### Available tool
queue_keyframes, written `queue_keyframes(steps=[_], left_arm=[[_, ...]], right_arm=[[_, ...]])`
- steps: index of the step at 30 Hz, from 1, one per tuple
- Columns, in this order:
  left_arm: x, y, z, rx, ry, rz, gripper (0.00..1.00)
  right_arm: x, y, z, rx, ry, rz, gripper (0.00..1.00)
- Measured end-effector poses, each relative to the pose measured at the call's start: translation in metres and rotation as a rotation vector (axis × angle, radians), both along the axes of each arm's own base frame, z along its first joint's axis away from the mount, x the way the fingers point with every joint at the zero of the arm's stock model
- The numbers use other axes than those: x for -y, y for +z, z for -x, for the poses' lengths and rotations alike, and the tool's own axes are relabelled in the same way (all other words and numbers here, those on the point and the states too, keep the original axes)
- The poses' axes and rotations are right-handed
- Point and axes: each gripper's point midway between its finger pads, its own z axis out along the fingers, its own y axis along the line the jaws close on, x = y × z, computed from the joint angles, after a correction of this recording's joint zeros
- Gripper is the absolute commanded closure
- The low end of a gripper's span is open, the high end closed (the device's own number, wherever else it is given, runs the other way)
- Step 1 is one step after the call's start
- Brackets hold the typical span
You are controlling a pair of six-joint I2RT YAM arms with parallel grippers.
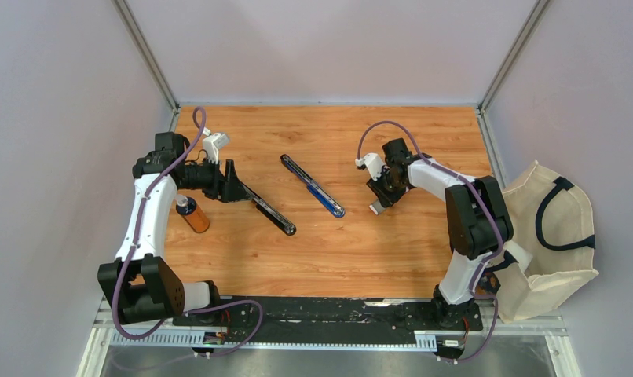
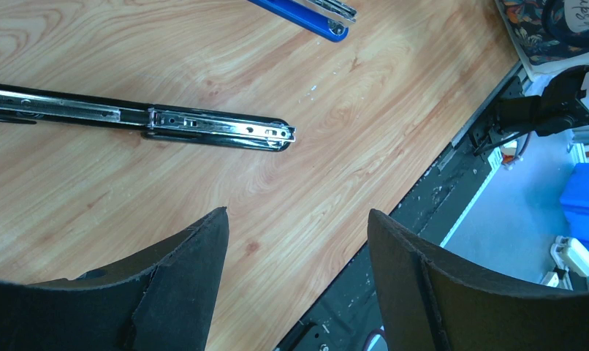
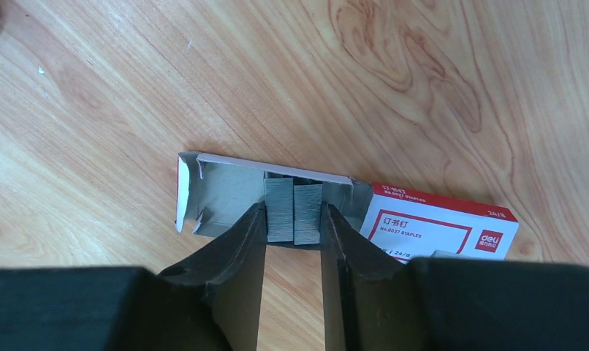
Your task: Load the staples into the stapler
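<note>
Wooden tabletop (image 1: pixel 329 259): a black stapler (image 1: pixel 268 214) lies opened flat left of centre, and a blue stapler (image 1: pixel 317 188) lies mid-frame. Left fingers (image 2: pixel 196 256) are spread wide with nothing between them, near the black stapler's upper-left end. Right of centre, right fingers (image 3: pixel 240 248) pinch the staples (image 3: pixel 293 212) inside the open white-and-red box (image 3: pixel 438 227).

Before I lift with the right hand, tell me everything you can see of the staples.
The staples are two short grey metal strips, side by side, finely ribbed. They appear to sit in the pulled-out grey cardboard tray of a white, red-labelled box that lies flat on the wooden table, not lifted. The right hand straddles them, one finger against each outer side.
</note>
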Motion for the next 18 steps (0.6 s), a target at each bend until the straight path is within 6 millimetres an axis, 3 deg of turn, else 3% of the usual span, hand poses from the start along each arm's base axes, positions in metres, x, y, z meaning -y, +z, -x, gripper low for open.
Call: queue_keyframes(steps=[12,18], left_arm=[[0.0,0.0,0.0,0.001,0.0,0.001,0.22],[0.0,0.0,0.0,0.0,0.0,0.001,0.22]], right_arm=[[0.0,0.002,-0.001,0.007,-0.002,-0.001,0.7],[0.0,0.021,-0.005,0.063,-0.003,-0.014,0.7]])
